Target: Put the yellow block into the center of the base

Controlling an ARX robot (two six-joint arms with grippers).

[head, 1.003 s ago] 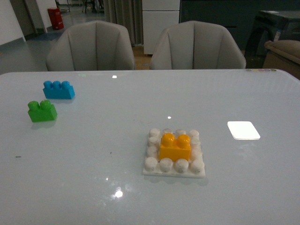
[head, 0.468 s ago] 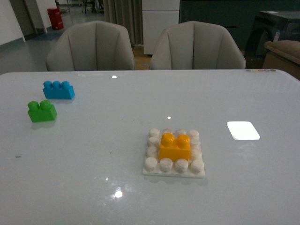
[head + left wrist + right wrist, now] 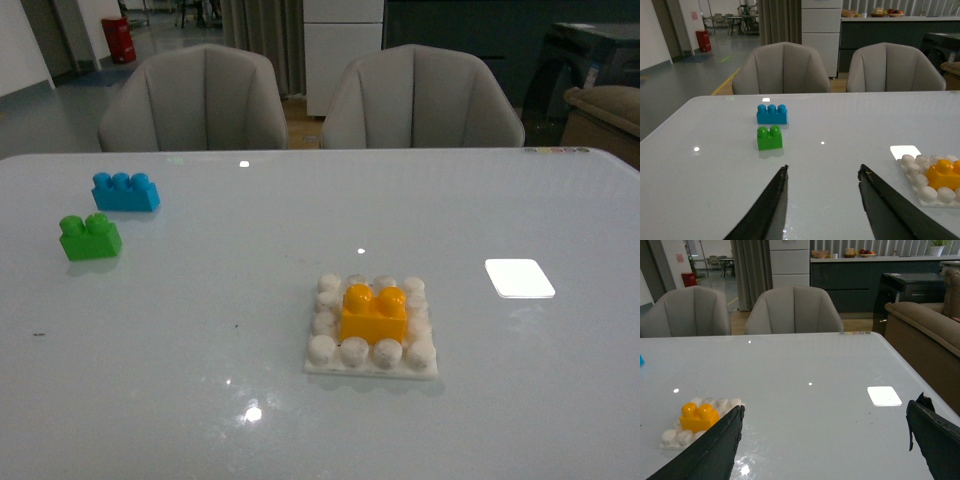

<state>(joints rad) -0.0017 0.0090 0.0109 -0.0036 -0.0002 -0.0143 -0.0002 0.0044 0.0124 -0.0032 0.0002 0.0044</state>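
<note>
Glossy 2-stud yellow block (image 3: 374, 315) on knobbly base (image 3: 325, 350)

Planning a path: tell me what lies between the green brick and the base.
Only bare table lies between the green brick and the base, as the front view shows.

Front view looks across the tabletop (image 3: 200, 400) toward the chairs (image 3: 195, 98); both low wrist views share the base (image 3: 932, 197).
</note>
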